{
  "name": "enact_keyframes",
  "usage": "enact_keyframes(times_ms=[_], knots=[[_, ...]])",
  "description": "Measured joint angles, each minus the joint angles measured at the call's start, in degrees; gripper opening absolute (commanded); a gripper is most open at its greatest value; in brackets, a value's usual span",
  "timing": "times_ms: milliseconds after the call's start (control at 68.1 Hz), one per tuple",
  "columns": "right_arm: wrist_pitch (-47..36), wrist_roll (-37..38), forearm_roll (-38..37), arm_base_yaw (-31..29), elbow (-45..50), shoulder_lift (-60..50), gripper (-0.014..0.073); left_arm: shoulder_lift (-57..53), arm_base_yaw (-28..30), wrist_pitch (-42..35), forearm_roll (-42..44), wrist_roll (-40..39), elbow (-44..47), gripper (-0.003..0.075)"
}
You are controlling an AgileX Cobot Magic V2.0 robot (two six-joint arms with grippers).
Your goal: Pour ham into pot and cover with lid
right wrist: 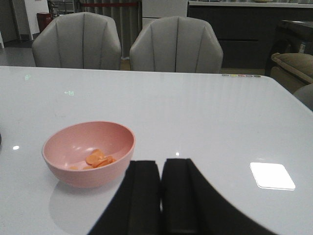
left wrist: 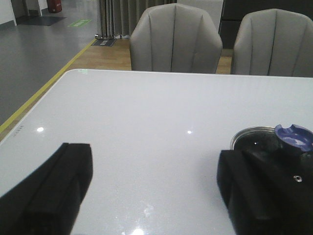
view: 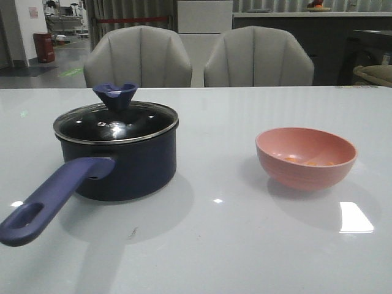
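The lid (view: 115, 122) sits seated on the pot (view: 116, 160), its dark blue knob (view: 115, 95) upright at the centre, so nothing can go in until it is lifted off. The pot stands on the left half of the counter (view: 214, 245), with its long handle (view: 52, 199) running forward and to the left, toward the robot's near edge.

In the left wrist view the knob (left wrist: 294, 137) shows just beyond the right-hand finger of the left gripper (left wrist: 154, 188), whose jaws stand wide apart and empty; this arm is the nearer to the lid.

The ham (right wrist: 98, 159) lies in the pink bowl (view: 306, 157), well apart on the right half. The right gripper (right wrist: 161, 196), jaws closed together and empty, hangs just beside that bowl (right wrist: 88, 154).
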Motion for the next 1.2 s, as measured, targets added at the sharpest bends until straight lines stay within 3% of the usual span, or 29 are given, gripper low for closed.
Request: enact_keyframes(times_ms=[338,602,925,1204], knots=[[0.0,0.0,0.0,0.0,0.0,0.0,0.0155,1.9,0.0,2.0,-2.9,0.0,-1.4,0.0582],[0.0,0.0,0.0,0.0,0.0,0.0,0.0155,14.3,-0.4,10.8,-2.9,0.0,-9.7,0.0582],[0.0,0.0,0.0,0.0,0.0,0.0,0.0155,28.3,-0.9,4.7,-7.9,0.0,-11.2,0.0582],[0.0,0.0,0.0,0.0,0.0,0.0,0.0155,40.7,-1.2,18.0,-8.4,3.7,-26.0,0.0582]])
